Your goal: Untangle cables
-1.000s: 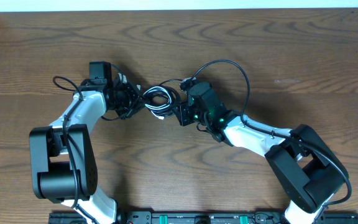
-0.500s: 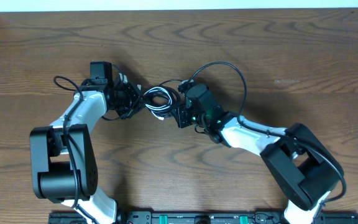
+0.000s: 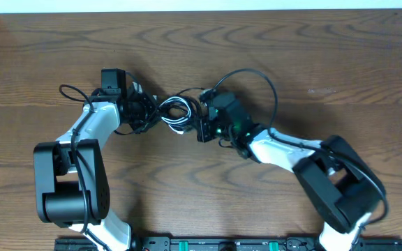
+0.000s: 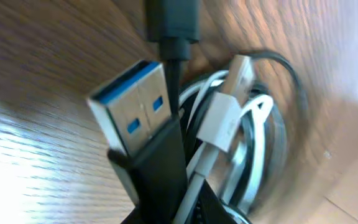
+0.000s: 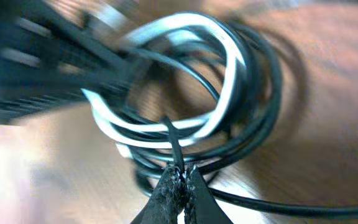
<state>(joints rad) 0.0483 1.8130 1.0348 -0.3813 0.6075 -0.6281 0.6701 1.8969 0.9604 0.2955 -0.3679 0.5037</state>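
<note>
Lying just toward 10 o'clock of the tabletop (image 3: 313, 56) centre, the coiled black cable (image 5: 272, 93) and white cable (image 5: 225, 50) look light, limp and smooth, likely to slip. Left gripper (image 3: 149, 111), at the coil's 9 o'clock, appears closed on both cables near their plugs (image 4: 135, 106); right gripper (image 5: 180, 182), at 3 o'clock, pinches one black strand; the rigid plugs seem the surest hold.
</note>
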